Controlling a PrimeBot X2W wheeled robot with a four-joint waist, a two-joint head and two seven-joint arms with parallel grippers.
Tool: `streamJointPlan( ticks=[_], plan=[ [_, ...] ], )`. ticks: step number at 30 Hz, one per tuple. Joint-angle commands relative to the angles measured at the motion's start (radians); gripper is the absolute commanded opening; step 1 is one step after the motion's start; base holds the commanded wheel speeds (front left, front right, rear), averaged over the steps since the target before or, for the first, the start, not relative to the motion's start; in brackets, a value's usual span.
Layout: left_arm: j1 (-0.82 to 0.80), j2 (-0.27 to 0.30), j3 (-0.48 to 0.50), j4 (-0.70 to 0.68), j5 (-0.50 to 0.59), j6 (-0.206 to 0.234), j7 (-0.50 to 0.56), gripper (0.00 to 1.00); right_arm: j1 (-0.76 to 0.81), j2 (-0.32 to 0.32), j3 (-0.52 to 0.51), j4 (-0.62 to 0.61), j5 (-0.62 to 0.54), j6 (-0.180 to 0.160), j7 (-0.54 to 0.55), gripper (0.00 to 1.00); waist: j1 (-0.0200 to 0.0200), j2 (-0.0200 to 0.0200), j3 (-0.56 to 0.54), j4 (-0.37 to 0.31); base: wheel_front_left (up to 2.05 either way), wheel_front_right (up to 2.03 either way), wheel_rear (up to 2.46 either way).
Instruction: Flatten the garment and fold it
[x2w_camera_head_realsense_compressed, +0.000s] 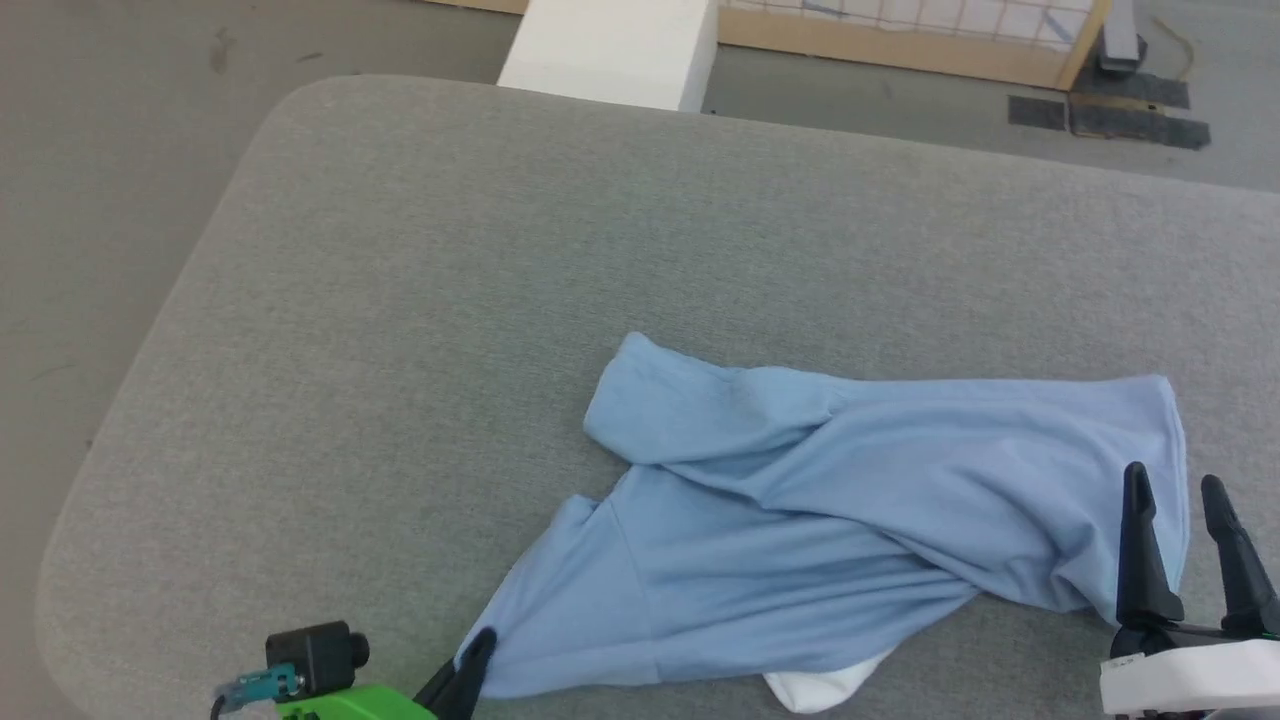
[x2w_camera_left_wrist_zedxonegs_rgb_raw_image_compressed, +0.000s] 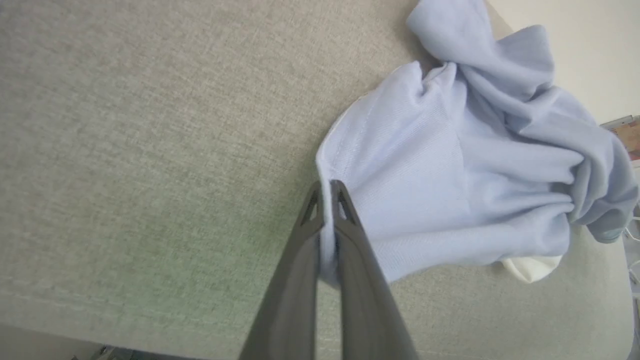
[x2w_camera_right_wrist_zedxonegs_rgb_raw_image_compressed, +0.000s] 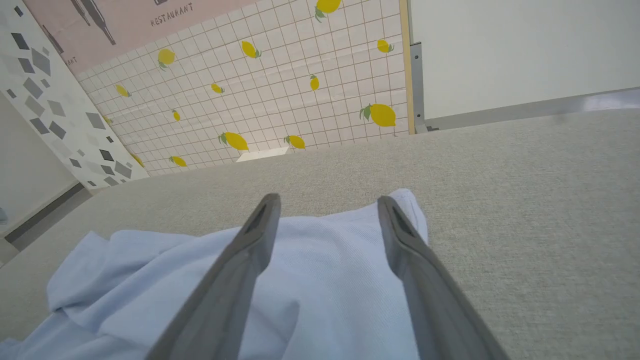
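The left gripper (x2w_camera_head_realsense_compressed: 480, 648) is pinched shut on the near-left corner of the shirt (x2w_camera_head_realsense_compressed: 800, 520), which lies twisted on the grey table (x2w_camera_head_realsense_compressed: 400, 300). The right gripper (x2w_camera_head_realsense_compressed: 1178, 490), wide open and empty, hovers over the right hem. It would do best to pinch a corner there, then spread gently.

A grey fabric-covered desk (x2w_camera_head_realsense_compressed: 450, 300) with rounded corners took up most of the head view. Just past its far edge, at 12 o'clock, stood a white block (x2w_camera_head_realsense_compressed: 610, 45). A wood-framed grid panel (x2w_camera_head_realsense_compressed: 900, 40) ran along at 1 o'clock, with dark tape patches (x2w_camera_head_realsense_compressed: 1140, 125) on the floor (x2w_camera_head_realsense_compressed: 100, 150) near its end. In the right wrist view, a lemon-print tiled panel (x2w_camera_right_wrist_zedxonegs_rgb_raw_image_compressed: 280, 85) rose at 12 o'clock, a pink poster (x2w_camera_right_wrist_zedxonegs_rgb_raw_image_compressed: 125, 25) reading RESTAURANT at 11 o'clock, and a plain white wall (x2w_camera_right_wrist_zedxonegs_rgb_raw_image_compressed: 525, 45) at 1 o'clock.
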Motion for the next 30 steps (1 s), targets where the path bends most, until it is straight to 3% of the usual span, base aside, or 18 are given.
streamJointPlan(
  ticks=[1,2,5,8,10,15,20,26,30],
  plan=[
    [-0.017,-0.005,0.007,-0.013,0.001,0.002,-0.008,0.95,0.007,0.0,0.001,0.002,0.003,-0.001,0.004,1.0,0.0,0.0,-0.014,0.016,0.0,0.0,0.0],
    [-0.029,-0.004,0.012,-0.022,0.009,0.006,-0.014,1.0,0.006,0.0,0.002,0.003,0.004,-0.001,0.005,1.0,0.0,0.0,-0.016,0.018,0.0,0.0,0.0],
    [-0.068,0.025,0.017,-0.067,0.035,0.011,0.003,1.0,0.003,0.0,0.008,0.009,0.007,-0.001,0.005,1.0,0.0,0.0,-0.025,0.02,0.0,0.0,0.0],
    [-0.122,0.09,0.039,-0.143,0.068,0.023,0.036,1.0,0.001,0.0,0.015,0.017,0.015,-0.001,0.002,1.0,0.0,0.0,-0.029,0.011,0.0,0.0,0.0],
    [-0.197,0.163,0.056,-0.221,0.124,0.045,0.083,1.0,-0.002,0.0,0.012,0.026,0.023,-0.001,-0.005,1.0,0.0,0.0,-0.026,-0.003,0.0,0.0,0.0],
    [-0.377,0.193,-0.008,-0.245,0.257,0.031,0.184,1.0,-0.012,0.0,0.019,0.039,0.029,-0.001,-0.015,1.0,0.0,0.0,-0.004,-0.027,0.0,0.0,0.0],
    [-0.592,0.09,-0.139,-0.121,0.367,-0.041,0.296,1.0,-0.037,0.0,0.031,0.037,0.026,-0.001,-0.017,1.0,0.0,0.0,0.043,-0.065,0.0,0.0,0.0],
    [-0.742,-0.05,-0.266,0.097,0.408,-0.141,0.389,1.0,-0.065,0.0,0.034,0.028,0.021,-0.001,-0.016,1.0,0.0,0.0,0.105,-0.129,0.0,0.0,0.0],
    [-0.789,-0.081,-0.31,0.226,0.419,-0.191,0.424,1.0,-0.08,0.0,0.031,0.004,0.021,-0.001,-0.017,1.0,0.0,0.0,0.138,-0.177,0.0,0.0,0.0]
  ],
)
